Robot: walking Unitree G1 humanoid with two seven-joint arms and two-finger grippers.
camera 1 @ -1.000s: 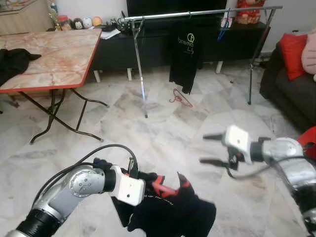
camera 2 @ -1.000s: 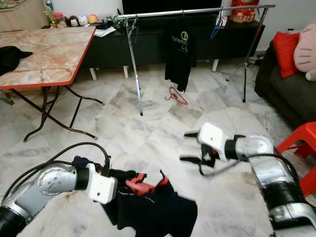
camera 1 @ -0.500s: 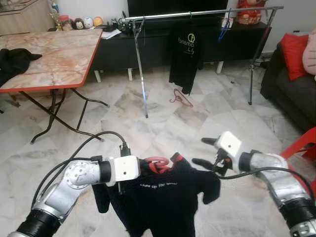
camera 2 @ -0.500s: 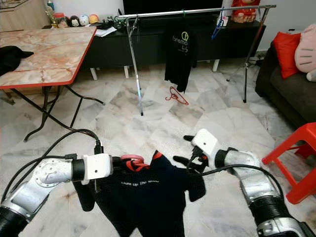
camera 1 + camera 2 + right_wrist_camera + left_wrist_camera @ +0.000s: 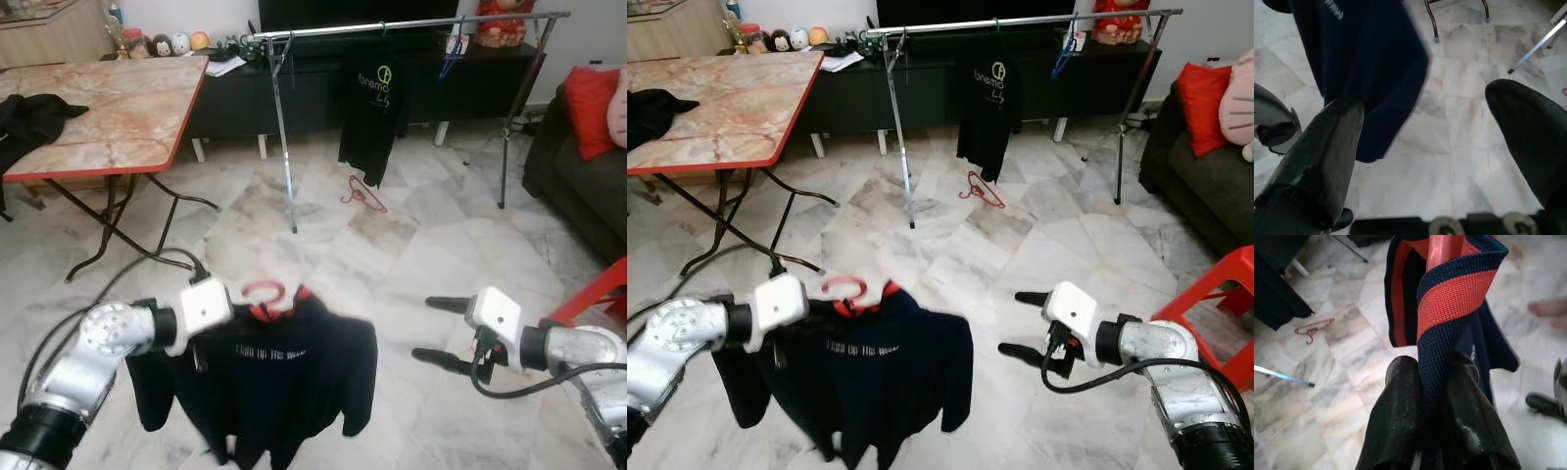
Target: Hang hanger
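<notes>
A navy shirt (image 5: 265,377) with a red-trimmed collar hangs on a pink hanger (image 5: 263,292), low in front of me. My left gripper (image 5: 1432,382) is shut on the hanger and collar, holding the shirt up above the floor. My right gripper (image 5: 431,330) stands open to the right of the shirt, apart from it, nothing between its fingers (image 5: 1327,147). A silver clothes rail (image 5: 392,24) stands across the room with a black shirt (image 5: 374,108) hanging on it.
A red hanger (image 5: 361,193) lies on the marble floor under the rail. A marble-topped folding table (image 5: 98,108) stands at the left with dark cloth on it. A dark sofa (image 5: 588,166) and a red stool (image 5: 598,294) are at the right.
My left gripper has raised the shirt and swung it left, so it now hangs straight. My right gripper has drawn away from the shirt's sleeve to the right and stays open.
</notes>
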